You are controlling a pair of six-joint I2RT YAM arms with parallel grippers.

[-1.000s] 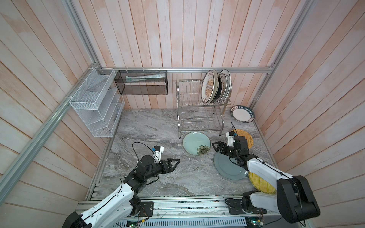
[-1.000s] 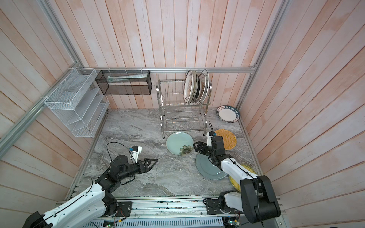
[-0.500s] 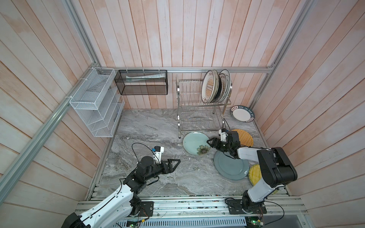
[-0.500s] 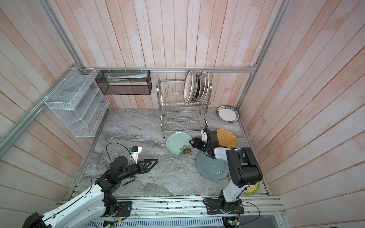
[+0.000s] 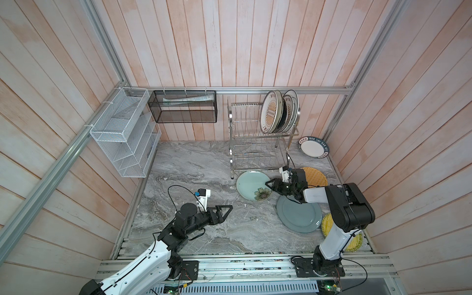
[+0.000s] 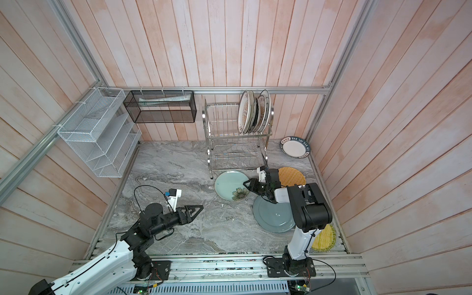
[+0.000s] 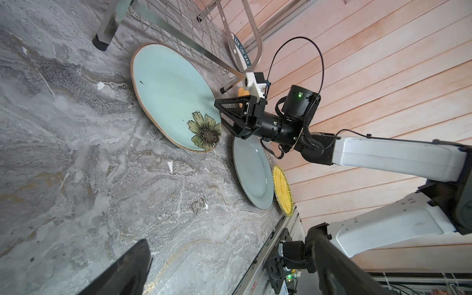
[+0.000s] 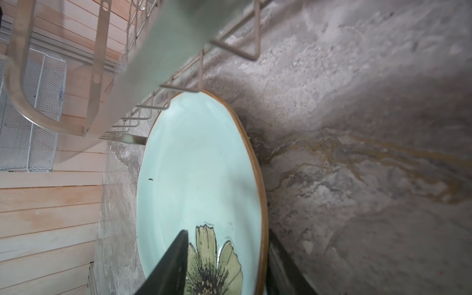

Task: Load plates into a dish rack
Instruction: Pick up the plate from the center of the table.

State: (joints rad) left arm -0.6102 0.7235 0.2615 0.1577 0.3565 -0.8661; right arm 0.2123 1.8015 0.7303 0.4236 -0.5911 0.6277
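Observation:
The pale green flower plate [image 5: 251, 185] [image 8: 199, 166] lies flat in front of the dish rack [image 5: 231, 143]. My right gripper [image 5: 269, 186] [image 8: 227, 232] is low at its right rim, near the flower. Its jaws are partly apart and straddle the rim, one finger over the plate face, the other outside the edge. Beside it lie a grey-blue plate [image 5: 297, 217], an orange woven plate [image 5: 315, 176] and a yellow one [image 6: 324, 237]. Several plates [image 5: 272, 112] stand in the rack's upper tier. My left gripper [image 5: 228, 208] hovers open and empty over the table's left middle.
A white plate with a dark lettered rim [image 5: 313, 147] lies at the back right corner. A white mesh organiser [image 5: 125, 132] and a black mesh basket [image 5: 182, 107] hang on the walls at the back left. The rack's lower tier stands just behind the green plate.
My right gripper has moved left from above the grey-blue plate to the green plate's rim, and its jaws have narrowed. The left arm has stayed still.

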